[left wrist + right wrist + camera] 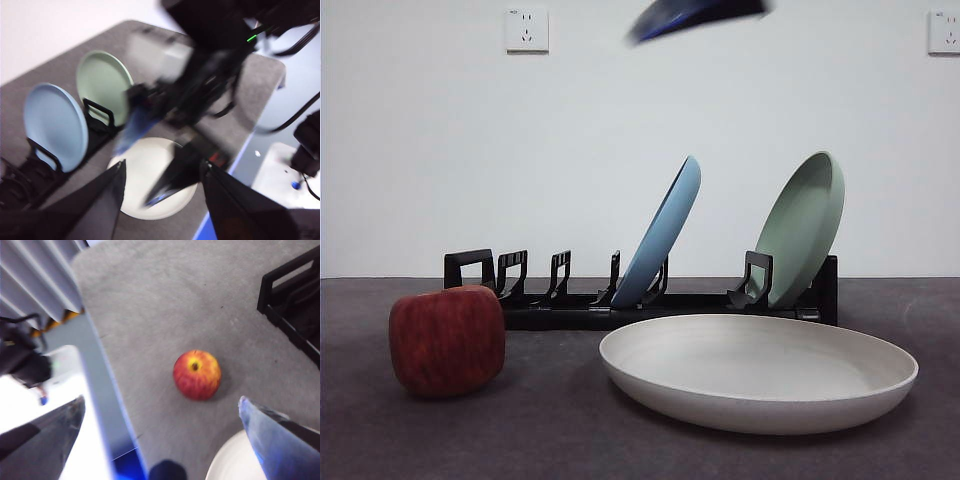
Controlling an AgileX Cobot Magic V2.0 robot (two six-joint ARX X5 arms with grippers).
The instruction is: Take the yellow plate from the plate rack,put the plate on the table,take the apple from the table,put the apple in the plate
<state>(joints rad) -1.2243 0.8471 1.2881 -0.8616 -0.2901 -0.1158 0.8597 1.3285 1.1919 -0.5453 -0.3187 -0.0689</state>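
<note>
In the front view you had the yellow plate (758, 372) lying flat on the surface (550, 430), in the lower right of the frame, just in front of the plate rack (650, 300). The apple (447, 340) sat on the surface at the lower left, apart from the plate and close to the rack's loop-shaped end piece. In the rack, a blue plate (665, 232) leaned in a middle slot and a pale green plate (803, 226) leaned at the right end, both tilted to the right.

A blurred dark and blue tip (695, 15) showed at the top centre of the front view, high above the rack and touching nothing.

Your right tool (160, 440) was released, with its jaws spread wide at the lower corners of its wrist view and nothing between them. The apple (197, 374) lay between them further off, stem hollow up, resting on the surface (165, 300). A corner of the rack (295, 315) showed at the upper right of that frame, and the rim of the yellow plate (230, 462) at the bottom right.

Your left tool (162, 200) was also released and held nothing. Past its jaws lay the yellow plate (150, 172), partly hidden by the other arm (210, 75), which crossed the frame as a dark blur. The blue plate (55, 125) and the pale green plate (102, 82) stood in the rack (30, 175) at the left of that frame.
</note>
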